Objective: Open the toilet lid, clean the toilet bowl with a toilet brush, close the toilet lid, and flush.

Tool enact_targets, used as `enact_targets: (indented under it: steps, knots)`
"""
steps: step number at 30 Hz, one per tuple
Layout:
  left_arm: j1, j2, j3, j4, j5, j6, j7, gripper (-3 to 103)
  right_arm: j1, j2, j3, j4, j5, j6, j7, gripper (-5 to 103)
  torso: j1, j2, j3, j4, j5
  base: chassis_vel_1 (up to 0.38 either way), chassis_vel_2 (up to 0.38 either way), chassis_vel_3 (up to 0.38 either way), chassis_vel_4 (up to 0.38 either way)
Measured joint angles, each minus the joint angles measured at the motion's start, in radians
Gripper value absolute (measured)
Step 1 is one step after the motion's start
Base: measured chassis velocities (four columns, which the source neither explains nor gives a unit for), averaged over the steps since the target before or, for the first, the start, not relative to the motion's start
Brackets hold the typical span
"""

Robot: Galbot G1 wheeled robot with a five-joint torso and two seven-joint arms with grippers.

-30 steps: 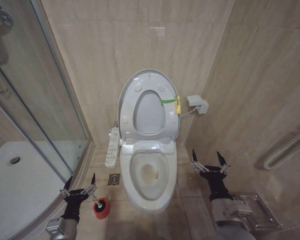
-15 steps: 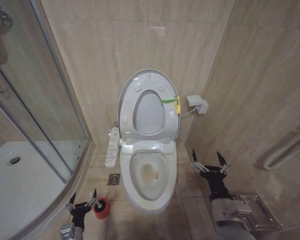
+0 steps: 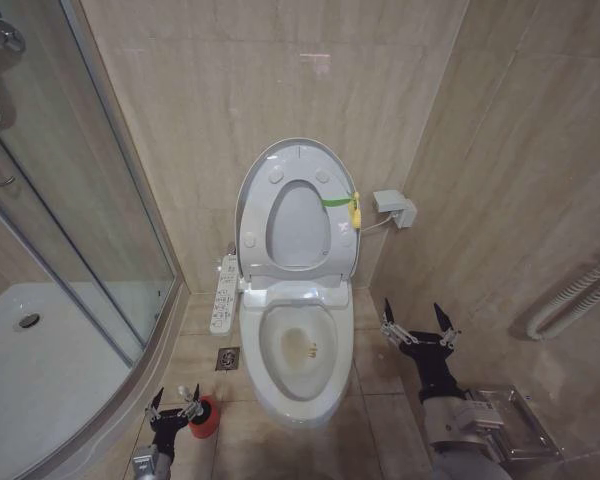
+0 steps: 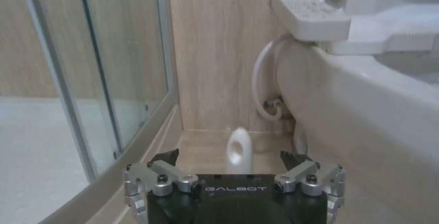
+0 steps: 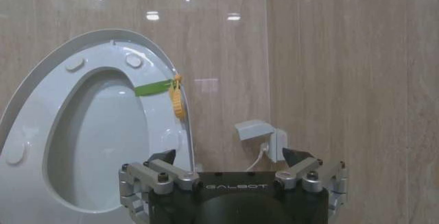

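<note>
- Head view: toilet lid (image 3: 302, 160) stands upright against the wall with the seat raised in front of it; toilet bowl (image 3: 298, 352) is exposed, yellowish stain at its bottom. Lid-opening looks done; step in hand, by my reading, is fetching the brush.
- Head view: left gripper (image 3: 176, 404) is low over the floor, fingers spread, nothing held, just beside the red holder (image 3: 204, 419) to the bowl's left. Right gripper (image 3: 419, 326) hangs to the right of the bowl, open and empty (idle).
- Left wrist view: the white handle of the toilet brush (image 4: 237, 149) rises just ahead of the left gripper (image 4: 233, 175), between the open fingers but not yet clamped; bowl's outer wall sits close alongside.
- Right wrist view: right gripper (image 5: 233, 170) open, facing the raised lid (image 5: 82, 70).
- To do it well: centre the handle between the fingers, close low on the stick, lift straight so the holder does not tip.
- Versus a second ago: left gripper has dropped lower and shifted closer to the holder; right gripper, lid and bowl unchanged.
</note>
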State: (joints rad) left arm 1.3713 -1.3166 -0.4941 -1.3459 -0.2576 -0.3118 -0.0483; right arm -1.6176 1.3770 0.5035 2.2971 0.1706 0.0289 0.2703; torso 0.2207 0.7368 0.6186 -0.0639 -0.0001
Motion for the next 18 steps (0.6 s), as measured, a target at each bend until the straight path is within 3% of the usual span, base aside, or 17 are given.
enact_targets:
  steps: [7,15,16,18]
  knots:
    - [-0.034,0.000,-0.001,0.102,0.016,-0.064,0.040,97,0.000,0.000,0.000,0.000,0.000,0.000,0.000,100,0.000,0.000,0.000,0.0001,0.0000,0.000,0.000,0.000,0.000]
    - [-0.044,-0.005,0.000,0.112,0.018,-0.077,0.058,94,0.000,0.000,0.000,0.000,0.000,0.000,0.000,100,0.000,0.000,0.000,0.0000,0.0001,0.000,0.000,0.000,0.000]
    - [-0.048,-0.004,-0.001,0.119,0.020,-0.085,0.063,88,0.000,0.000,0.000,0.000,0.000,0.000,0.000,100,0.000,0.000,0.000,0.0000,0.0000,0.000,0.000,0.000,0.000]
    - [-0.051,-0.002,-0.003,0.126,0.023,-0.092,0.067,88,0.000,0.000,0.000,0.000,0.000,0.000,0.000,100,0.000,0.000,0.000,0.0000,0.0000,0.000,0.000,0.000,0.000]
